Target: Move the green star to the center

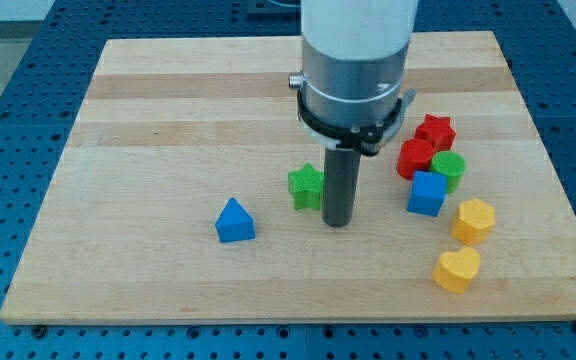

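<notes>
The green star (306, 186) lies on the wooden board (148, 120), a little below the board's middle. My tip (337, 224) rests on the board just right of the star and slightly below it, close to or touching its right side. The rod rises from there to the arm's grey body at the view's top.
A blue triangle block (234, 221) lies left of the star. At the right stand a red star (435, 131), a red block (416, 158), a green round block (449, 170), a blue cube (427, 193), a yellow hexagon (474, 220) and a yellow heart (456, 270).
</notes>
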Available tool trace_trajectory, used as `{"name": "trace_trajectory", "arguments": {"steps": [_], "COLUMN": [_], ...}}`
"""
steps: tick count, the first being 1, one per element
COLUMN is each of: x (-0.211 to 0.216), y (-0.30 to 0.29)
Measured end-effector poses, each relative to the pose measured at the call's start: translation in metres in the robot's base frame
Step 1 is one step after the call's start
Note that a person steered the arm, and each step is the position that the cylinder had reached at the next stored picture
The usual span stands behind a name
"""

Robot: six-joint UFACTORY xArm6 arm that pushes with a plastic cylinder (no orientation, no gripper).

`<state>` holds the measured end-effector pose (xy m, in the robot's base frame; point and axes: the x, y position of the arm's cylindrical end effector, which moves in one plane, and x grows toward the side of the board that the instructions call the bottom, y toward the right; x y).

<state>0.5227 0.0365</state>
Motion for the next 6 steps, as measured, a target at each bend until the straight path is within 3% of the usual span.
{"name": "trace_trajectory", "arguments": {"steps": [4,6], "x": [-0.018,-0.025], "y": [-0.071,-0.073]}}
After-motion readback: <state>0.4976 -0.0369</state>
